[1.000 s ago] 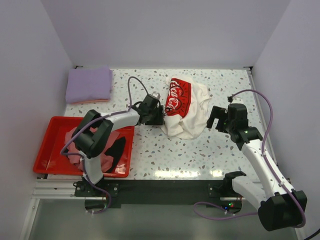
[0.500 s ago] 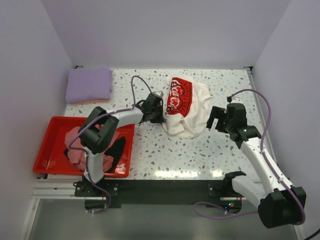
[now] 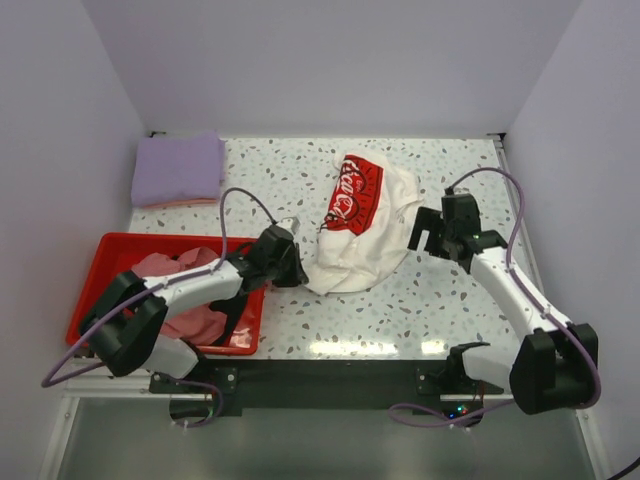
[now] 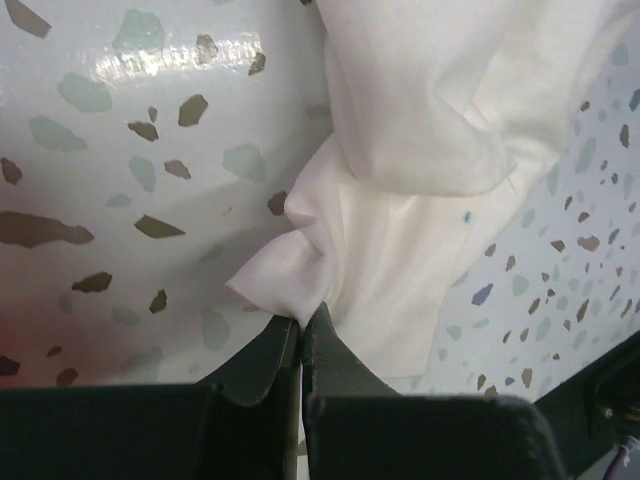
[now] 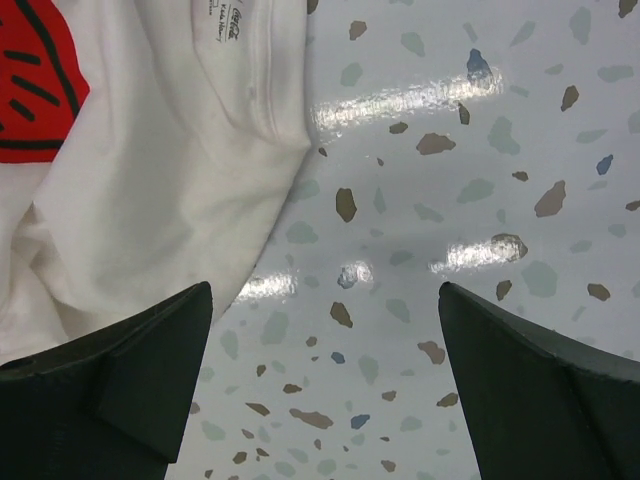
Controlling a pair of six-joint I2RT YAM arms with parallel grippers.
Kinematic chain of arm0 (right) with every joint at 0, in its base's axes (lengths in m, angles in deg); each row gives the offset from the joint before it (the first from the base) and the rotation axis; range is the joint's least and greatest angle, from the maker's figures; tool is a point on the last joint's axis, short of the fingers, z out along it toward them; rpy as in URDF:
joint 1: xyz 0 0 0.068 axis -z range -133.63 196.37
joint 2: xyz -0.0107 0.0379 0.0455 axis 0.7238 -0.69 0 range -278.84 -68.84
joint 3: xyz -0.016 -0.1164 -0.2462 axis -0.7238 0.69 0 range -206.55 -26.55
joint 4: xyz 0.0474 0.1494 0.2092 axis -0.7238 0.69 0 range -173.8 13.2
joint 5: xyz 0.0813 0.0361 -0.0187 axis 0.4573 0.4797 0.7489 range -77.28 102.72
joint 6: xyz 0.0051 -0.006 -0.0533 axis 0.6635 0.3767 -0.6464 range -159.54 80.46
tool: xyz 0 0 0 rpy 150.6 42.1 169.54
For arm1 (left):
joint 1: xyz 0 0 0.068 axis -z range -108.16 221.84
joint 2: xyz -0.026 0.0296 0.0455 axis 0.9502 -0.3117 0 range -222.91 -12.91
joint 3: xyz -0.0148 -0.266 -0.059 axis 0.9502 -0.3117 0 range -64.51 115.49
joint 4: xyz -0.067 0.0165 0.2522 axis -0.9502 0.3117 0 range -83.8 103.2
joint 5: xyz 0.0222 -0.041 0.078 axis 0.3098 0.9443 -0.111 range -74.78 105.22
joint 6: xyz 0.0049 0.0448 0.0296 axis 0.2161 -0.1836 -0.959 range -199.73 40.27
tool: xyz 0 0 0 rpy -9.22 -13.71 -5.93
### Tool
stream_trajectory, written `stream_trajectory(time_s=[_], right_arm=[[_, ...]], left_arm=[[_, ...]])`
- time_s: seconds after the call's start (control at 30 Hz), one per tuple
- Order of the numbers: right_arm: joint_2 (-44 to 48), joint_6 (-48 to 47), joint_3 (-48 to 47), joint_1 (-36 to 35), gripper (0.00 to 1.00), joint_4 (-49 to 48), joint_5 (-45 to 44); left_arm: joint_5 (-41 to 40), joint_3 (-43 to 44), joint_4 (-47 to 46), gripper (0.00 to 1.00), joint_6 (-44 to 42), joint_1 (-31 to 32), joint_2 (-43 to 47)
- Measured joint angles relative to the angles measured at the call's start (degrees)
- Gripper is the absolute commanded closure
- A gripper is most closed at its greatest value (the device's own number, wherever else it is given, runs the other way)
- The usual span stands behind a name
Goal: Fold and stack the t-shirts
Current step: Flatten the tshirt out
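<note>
A cream-white t-shirt (image 3: pixel 365 230) with a red chest print (image 3: pixel 352 187) lies crumpled at the middle of the table. My left gripper (image 3: pixel 293 270) is shut on its near-left edge. In the left wrist view the pinched cloth (image 4: pixel 300 270) bunches right at the closed fingertips of the left gripper (image 4: pixel 300 322). My right gripper (image 3: pixel 428 240) stands open just right of the shirt. Only bare table shows between the fingers of the right gripper (image 5: pixel 325 292), and the shirt's collar side (image 5: pixel 150 180) is at its left. A folded lavender t-shirt (image 3: pixel 178 168) lies at the back left.
A red tray (image 3: pixel 90 300) at the front left holds a pink t-shirt (image 3: pixel 175 272) and a black one (image 3: pixel 236 305). My left arm reaches across the tray's right rim. White walls close in the table at the back and on both sides.
My left gripper has shut on the white shirt's edge and pulled it toward the front left, stretching the cloth. The right gripper has come down slightly.
</note>
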Motion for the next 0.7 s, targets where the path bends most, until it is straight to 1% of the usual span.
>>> stream_trajectory(time_s=[0.23,0.43,0.5,0.6,0.63,0.7], right_arm=[[-14.0,2.1,-8.0,0.0,0.01,-1.1,-2.7],[-31.7,2.0,-23.6,0.1,0.04,-0.3,-7.9],[-37.2,1.7,-29.3,0.3,0.06,-0.7,-9.1],[-43.9,1.6,-36.0,0.6,0.13,-0.2,-9.9],[-45.8,1.5,-37.7,0.8,0.15,-0.3,-9.8],[-48.4,1.6,-39.4,0.9,0.16,-0.3,-8.9]], left_arm=[[0.8,-2.5,1.8,1.0,1.9,1.7,9.2],[0.8,-3.2,4.9,1.0,1.9,4.1,19.4],[0.4,-3.8,6.0,1.0,1.9,4.7,23.8],[-0.1,-4.0,7.7,1.0,1.9,5.0,29.7],[-0.3,-4.1,8.2,1.0,1.9,5.1,31.1],[-0.7,-4.1,8.7,1.0,1.9,5.1,33.1]])
